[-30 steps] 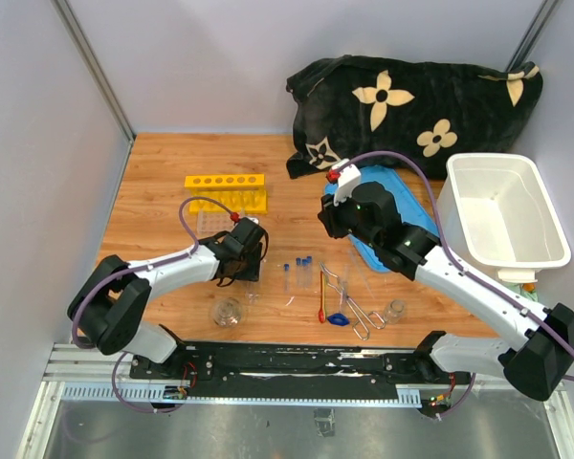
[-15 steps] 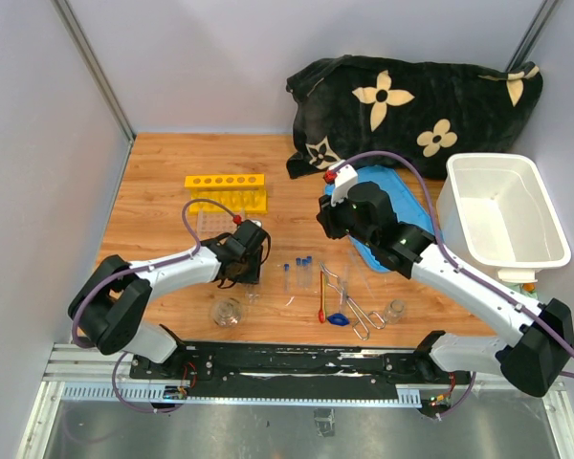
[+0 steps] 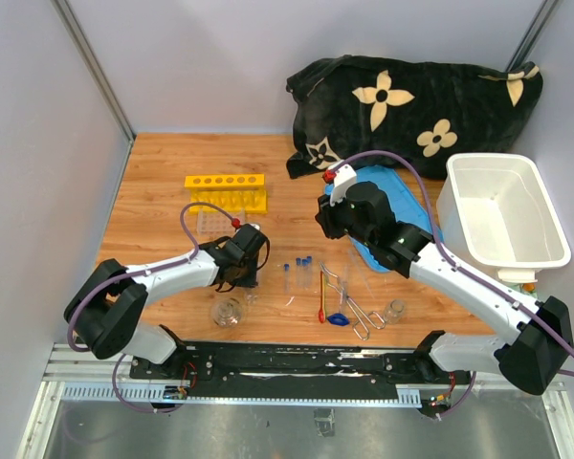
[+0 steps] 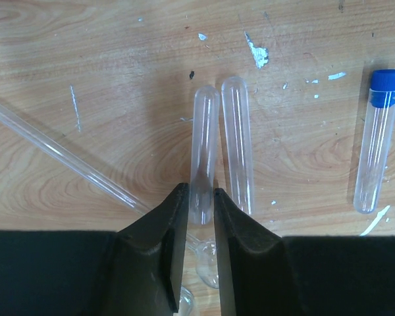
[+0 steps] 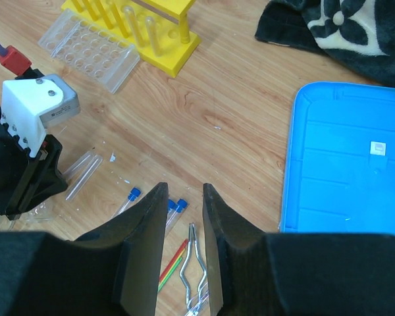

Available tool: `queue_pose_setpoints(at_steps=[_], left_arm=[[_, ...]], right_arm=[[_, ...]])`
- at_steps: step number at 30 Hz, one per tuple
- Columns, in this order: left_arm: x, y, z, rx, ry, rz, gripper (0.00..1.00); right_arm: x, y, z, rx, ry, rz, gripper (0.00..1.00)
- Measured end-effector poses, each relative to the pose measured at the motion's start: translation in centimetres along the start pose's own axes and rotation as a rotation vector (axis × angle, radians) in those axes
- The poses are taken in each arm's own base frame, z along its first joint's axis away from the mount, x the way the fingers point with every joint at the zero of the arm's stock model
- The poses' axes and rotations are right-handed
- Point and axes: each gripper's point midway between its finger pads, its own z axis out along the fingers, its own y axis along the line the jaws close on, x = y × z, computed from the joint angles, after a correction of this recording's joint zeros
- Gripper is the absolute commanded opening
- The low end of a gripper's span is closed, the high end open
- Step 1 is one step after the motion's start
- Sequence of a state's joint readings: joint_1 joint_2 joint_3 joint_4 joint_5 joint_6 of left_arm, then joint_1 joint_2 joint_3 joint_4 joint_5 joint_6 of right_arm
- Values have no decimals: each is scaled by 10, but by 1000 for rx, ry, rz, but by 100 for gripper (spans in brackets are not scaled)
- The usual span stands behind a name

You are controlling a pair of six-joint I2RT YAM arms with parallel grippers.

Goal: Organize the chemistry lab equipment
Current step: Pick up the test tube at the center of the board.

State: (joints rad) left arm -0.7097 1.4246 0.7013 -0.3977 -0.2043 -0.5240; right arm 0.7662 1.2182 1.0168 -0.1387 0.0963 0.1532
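While the wooden table [image 3: 163, 172] carries the white tub [image 3: 502, 215] at the far right, with a blue lid [image 5: 342, 158] flat beside it, I see the yellow rack [image 3: 226, 182] standing toward the back left. My right gripper [image 5: 185, 187] hangs above the boards, jaws slightly apart on nothing. My left gripper [image 4: 201, 192] is down at the wood, jaws clamped on an uncapped test tube [image 4: 205, 131] lying flat. A second bare tube [image 4: 237, 145] lies just beside it, and a blue-capped tube [image 4: 376, 145] is well apart to the right.

Bright even light, soft shadows, perhaps slight blur
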Motion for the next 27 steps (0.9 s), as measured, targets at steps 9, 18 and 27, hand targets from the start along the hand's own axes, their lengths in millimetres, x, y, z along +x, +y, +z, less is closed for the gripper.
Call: queue_pose_setpoints(at_steps=[9, 18, 27], left_arm=[[-1, 1, -2, -4, -8, 1, 2], [-24, 3, -28, 12, -121, -16, 0], [-57, -1, -77, 108, -314, -22, 0]], right_arm=[[1, 2, 1, -9, 4, 5, 29], [7, 5, 5, -23, 25, 12, 29], [-6, 22, 10, -93, 68, 40, 32]])
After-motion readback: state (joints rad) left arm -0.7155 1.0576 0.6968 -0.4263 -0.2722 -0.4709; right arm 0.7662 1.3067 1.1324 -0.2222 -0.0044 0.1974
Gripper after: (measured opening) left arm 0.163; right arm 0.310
